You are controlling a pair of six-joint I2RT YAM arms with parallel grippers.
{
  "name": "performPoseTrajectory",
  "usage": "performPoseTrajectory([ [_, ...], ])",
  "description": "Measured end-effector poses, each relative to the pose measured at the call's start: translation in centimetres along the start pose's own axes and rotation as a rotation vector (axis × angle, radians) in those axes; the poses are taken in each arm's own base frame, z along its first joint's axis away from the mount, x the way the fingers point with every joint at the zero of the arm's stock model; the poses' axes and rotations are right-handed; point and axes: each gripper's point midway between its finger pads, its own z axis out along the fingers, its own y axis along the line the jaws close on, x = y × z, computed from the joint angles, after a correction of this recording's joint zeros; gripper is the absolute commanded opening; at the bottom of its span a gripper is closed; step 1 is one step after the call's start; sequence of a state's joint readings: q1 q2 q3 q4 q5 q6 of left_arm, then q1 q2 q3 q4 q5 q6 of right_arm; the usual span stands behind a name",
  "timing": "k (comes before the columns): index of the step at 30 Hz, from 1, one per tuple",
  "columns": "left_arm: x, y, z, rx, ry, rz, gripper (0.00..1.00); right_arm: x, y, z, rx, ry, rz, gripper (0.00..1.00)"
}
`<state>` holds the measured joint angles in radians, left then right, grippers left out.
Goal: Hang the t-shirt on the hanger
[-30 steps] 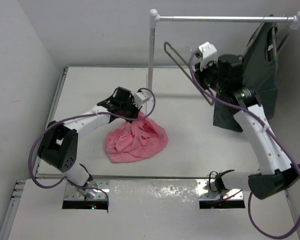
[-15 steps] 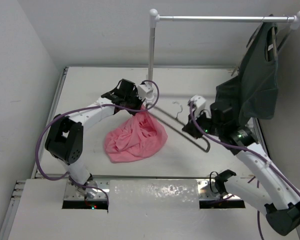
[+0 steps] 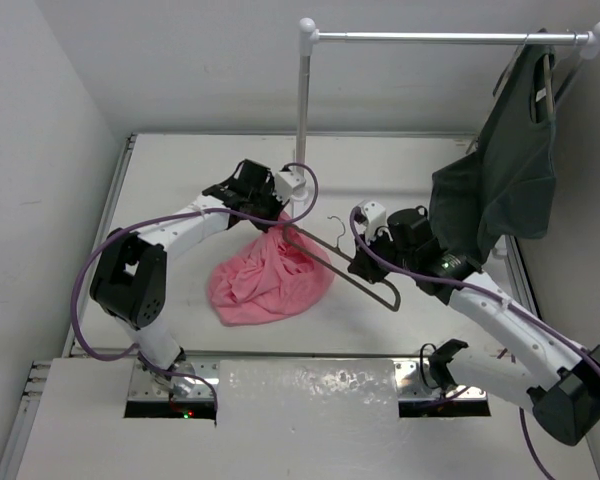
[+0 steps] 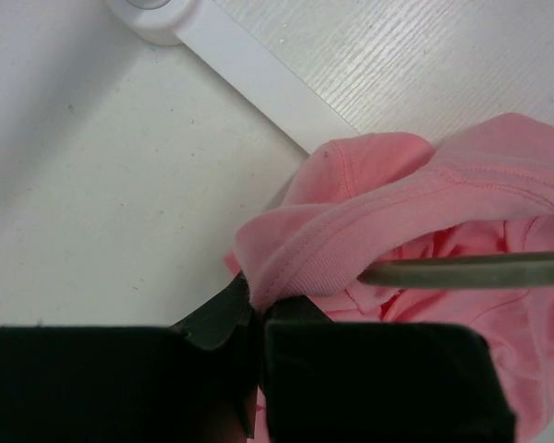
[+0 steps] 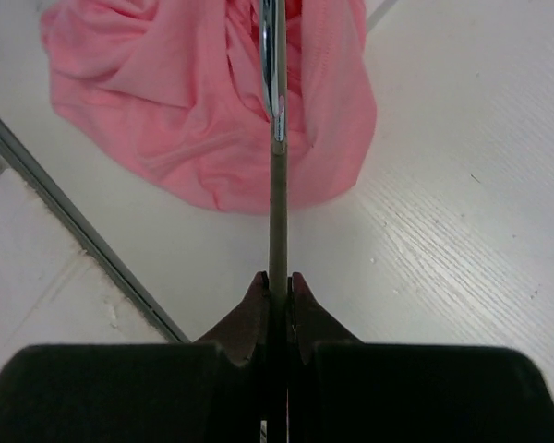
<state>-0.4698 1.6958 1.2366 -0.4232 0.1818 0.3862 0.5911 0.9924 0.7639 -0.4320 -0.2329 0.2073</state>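
The salmon-pink t-shirt [image 3: 265, 285] lies bunched on the table, with one hemmed edge pulled up into a peak. My left gripper [image 3: 281, 214] is shut on that edge. In the left wrist view the fabric [image 4: 397, 208] is pinched between the jaws of the left gripper [image 4: 256, 300]. My right gripper [image 3: 366, 262] is shut on the thin taupe-grey hanger [image 3: 342, 268] and holds it low over the table. The hanger's far end reaches the lifted fabric. Its bar [image 4: 471, 270] crosses the shirt in the left wrist view. In the right wrist view the hanger [image 5: 277, 212] runs straight out from the right gripper [image 5: 277, 281] over the t-shirt [image 5: 185, 120].
A white rack post [image 3: 302, 110] stands just behind the left gripper, and its base [image 4: 212, 46] is close to the shirt. The silver rail [image 3: 450, 37] carries a dark grey-green garment [image 3: 505, 180] at the right, behind the right arm. A metal strip [image 5: 74, 231] edges the table in front.
The right arm brought the hanger down from the rack and leftward until its end met the t-shirt. The left gripper kept the shirt's edge off the table.
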Motion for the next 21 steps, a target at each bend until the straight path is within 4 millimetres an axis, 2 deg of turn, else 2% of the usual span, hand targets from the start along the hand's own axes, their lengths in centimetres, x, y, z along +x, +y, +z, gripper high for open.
performPoseTrajectory([
  [7, 0.4, 0.0, -0.1, 0.005, 0.019, 0.025, 0.0, 0.1, -1.3, 1.7, 0.047, 0.049, -0.046, 0.0],
  [11, 0.4, -0.4, -0.3, 0.033, 0.022, 0.038, 0.0, -0.6, -1.6, 2.4, 0.078, 0.043, -0.103, 0.0],
  [15, 0.7, -1.2, -0.5, 0.076, 0.029, 0.062, 0.0, -2.3, -0.4, 2.8, 0.078, 0.018, -0.194, 0.0],
  [21, 0.4, -1.7, -2.0, 0.113, 0.041, 0.087, 0.0, -2.7, 0.2, 3.7, 0.086, 0.01, -0.266, 0.0],
])
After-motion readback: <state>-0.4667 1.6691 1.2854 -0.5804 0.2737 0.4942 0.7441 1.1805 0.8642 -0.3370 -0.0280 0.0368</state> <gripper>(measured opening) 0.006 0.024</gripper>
